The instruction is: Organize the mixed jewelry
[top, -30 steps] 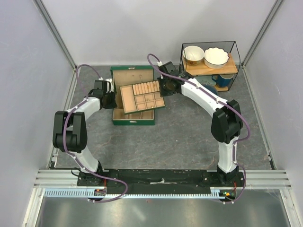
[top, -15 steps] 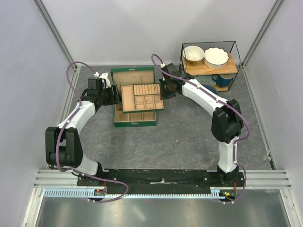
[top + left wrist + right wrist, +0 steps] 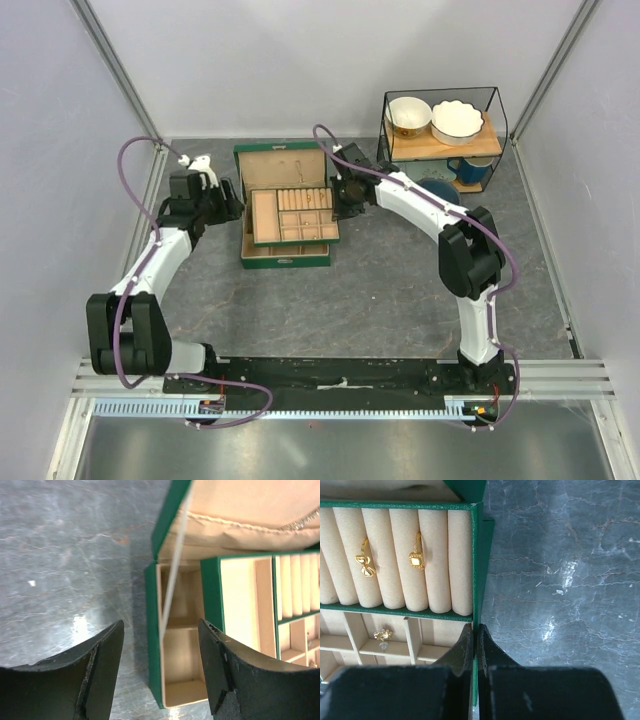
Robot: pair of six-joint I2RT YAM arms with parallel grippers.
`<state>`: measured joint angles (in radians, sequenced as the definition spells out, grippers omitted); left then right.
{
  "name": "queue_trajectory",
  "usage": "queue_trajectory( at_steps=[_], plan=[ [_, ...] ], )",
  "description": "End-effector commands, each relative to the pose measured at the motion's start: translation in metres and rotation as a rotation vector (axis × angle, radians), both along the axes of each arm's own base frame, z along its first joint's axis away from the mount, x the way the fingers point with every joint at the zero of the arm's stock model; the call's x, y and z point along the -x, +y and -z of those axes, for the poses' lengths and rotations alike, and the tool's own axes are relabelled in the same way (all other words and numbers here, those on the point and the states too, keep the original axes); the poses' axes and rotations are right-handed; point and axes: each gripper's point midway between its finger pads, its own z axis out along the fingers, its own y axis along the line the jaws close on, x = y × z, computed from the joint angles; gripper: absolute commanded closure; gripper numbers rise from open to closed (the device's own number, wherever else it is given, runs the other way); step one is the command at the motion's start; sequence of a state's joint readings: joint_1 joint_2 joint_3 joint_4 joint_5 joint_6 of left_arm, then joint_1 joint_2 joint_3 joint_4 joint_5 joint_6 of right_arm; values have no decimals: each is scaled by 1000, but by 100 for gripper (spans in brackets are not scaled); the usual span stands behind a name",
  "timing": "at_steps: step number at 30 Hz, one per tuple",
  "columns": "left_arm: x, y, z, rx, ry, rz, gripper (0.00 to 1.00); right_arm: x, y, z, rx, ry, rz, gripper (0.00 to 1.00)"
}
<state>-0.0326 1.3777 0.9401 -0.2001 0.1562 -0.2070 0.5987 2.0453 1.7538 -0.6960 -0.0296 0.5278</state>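
Grey stone-look table (image 3: 380, 290), white walls round it. L gripper (image 3: 226, 200) sits just left of box (image 3: 285, 261), jaws open, nothing held. Top view gives no detail of the gap. L wrist view does: fingers (image 3: 102, 675) spread wide, one over table, other over tray's left end, with box's left wall between them. Same view looks down into two lower compartments beneath tray (image 3: 262, 214). It also shows a thin pale strap (image 3: 172, 570) running lid (image 3: 280, 164) to base, and a chain (image 3: 240, 525) along lid lining. Only the chain reads from top.

Tray lies across box top. Jewelry is too small to make out from top; R wrist view resolves it. Bow ring (image 3: 365, 565) and square-set ring (image 3: 416, 559) sit in separate slots of ring rolls. Stud (image 3: 382, 634) lies in a small compartment just below rolls.

R gripper (image 3: 345, 196) is at tray's right edge, jaws closed, pinching tray's green wall; the pinch shows in R wrist view only. Far right: wire shelf (image 3: 497, 120) w/ two bowls (image 3: 409, 115) on top, mug (image 3: 468, 168) below.
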Motion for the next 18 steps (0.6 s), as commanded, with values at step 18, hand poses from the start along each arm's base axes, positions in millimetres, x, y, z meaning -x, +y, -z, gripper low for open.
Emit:
queue_trajectory(
  at_steps=[18],
  plan=[
    [30,-38,-16,98,44,156,44,-5,41,-7,-19,-80,-33,100]
  ],
)
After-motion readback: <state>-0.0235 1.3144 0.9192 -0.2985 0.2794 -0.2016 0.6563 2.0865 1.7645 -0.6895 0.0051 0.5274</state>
